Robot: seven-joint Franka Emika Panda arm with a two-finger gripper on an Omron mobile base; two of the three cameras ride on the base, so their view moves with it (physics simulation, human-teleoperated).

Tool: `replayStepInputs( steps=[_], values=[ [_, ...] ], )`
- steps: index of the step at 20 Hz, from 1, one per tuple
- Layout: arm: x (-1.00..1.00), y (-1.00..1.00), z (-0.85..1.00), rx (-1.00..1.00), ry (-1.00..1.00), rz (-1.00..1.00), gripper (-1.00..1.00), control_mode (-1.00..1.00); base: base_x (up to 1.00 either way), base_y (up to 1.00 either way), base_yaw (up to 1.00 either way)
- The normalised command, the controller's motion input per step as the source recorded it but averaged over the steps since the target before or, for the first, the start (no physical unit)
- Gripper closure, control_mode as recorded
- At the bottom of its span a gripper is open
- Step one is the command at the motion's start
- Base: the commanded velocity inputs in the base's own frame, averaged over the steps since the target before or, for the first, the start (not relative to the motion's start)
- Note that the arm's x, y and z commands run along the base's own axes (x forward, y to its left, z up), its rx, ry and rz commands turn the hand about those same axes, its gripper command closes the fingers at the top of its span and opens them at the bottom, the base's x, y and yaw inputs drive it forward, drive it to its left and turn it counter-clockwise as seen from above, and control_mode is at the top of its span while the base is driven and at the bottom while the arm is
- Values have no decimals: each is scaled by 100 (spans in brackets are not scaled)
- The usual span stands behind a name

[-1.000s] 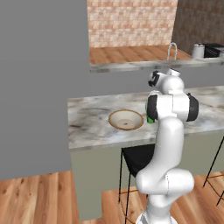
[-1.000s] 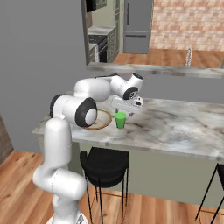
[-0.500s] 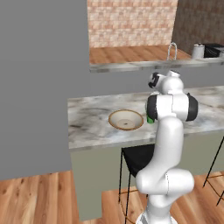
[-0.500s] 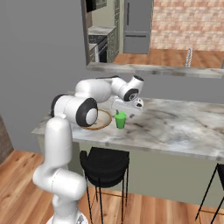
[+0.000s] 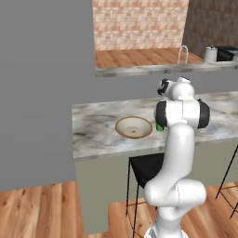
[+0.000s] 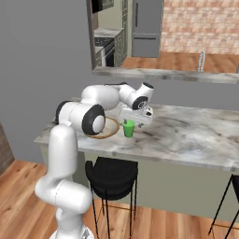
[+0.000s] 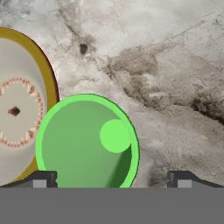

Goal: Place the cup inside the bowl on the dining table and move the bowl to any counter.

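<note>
- Left base view: my arm rises in front of the table (image 5: 97, 128), and the bowl (image 5: 134, 127) sits on the marble, beige inside with a brown rim. A sliver of the cup (image 5: 159, 126) peeks out green just right of the bowl, mostly hidden behind my elbow. Beyond the table runs a counter (image 5: 139, 69) with a faucet (image 5: 183, 53), brick behind it. A black stool (image 5: 148, 168) stands under the table edge.
- Right base view: my gripper (image 6: 138, 118) hangs just above the cup (image 6: 128, 128), pointing down at it. The cup stands upright on the table (image 6: 196, 137), just beside the bowl (image 6: 108, 132), whose rim shows past my arm. A stool (image 6: 112, 173) is tucked below the table's near edge.
- Hand view: I'm looking straight down into the cup (image 7: 87, 142), its green rim a circle cut off at the bottom by my gripper. My fingers (image 7: 41, 179) are spread wide apart, one tip at each side, the cup between them near the left one, nothing clamped. The bowl (image 7: 24, 109) lies right next to the cup, its brown rim overlapped by the cup's edge from here; whether they touch I can't tell. Veined marble (image 7: 175, 87) spreads out on the other side.
</note>
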Motion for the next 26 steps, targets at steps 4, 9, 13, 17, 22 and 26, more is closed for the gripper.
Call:
replayStepInputs(
  steps=[4,9,13,17,22,26],
  values=[
    [0,0,-12,0,0,3,-100,-100,0,0,0],
    [0,0,-12,0,0,3,-100,-100,0,0,0],
    [0,0,-11,0,0,3,-100,-100,0,0,0],
    [0,0,-12,0,0,3,-100,-100,0,0,0],
    [0,0,-10,0,0,3,-100,-100,0,0,0],
    [0,0,-14,0,0,3,-100,-100,0,0,0]
  ],
)
